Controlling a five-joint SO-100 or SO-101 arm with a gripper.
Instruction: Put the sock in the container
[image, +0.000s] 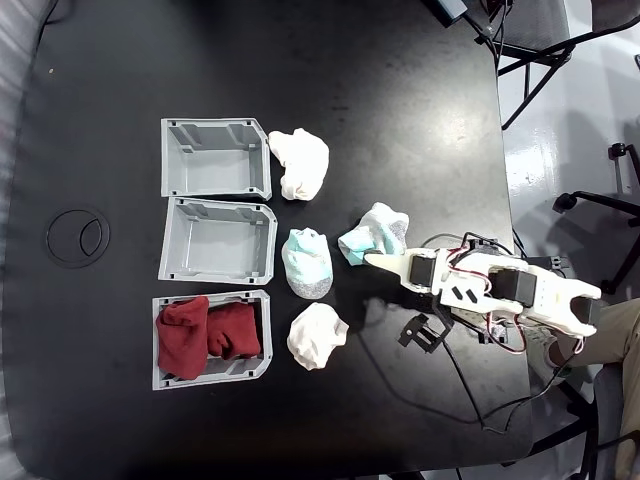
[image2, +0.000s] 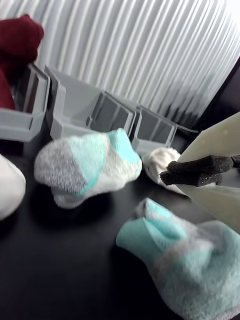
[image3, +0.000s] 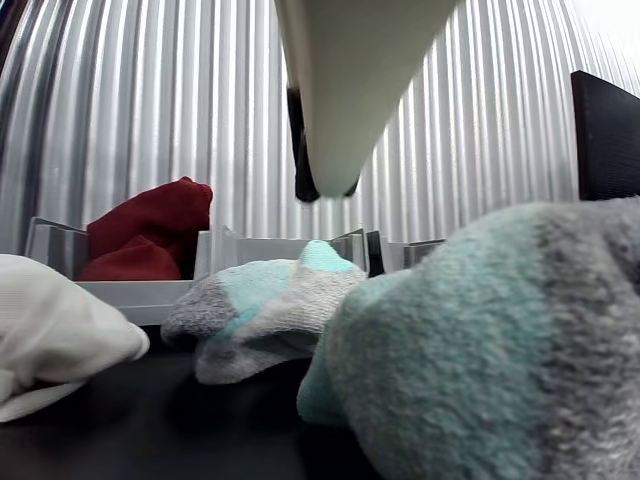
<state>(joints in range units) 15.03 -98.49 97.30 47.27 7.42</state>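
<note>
Mint sock (image3: 480, 350) nearest, claw (image: 372, 260) closed (empty) above it, white sock (image: 316, 336) well apart

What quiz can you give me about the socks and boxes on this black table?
1. True or false: the dark red cloth bundles lie inside a grey ribbed plastic bin.
2. How many of the three grey bins hold nothing?
3. Which lies nearest the gripper? A: bunched plain white sock. B: mint-green and grey sock. C: longer folded white sock.
Key: 1 true; 2 two, the upper bin and the middle bin in the fixed view; 3 B.
</note>
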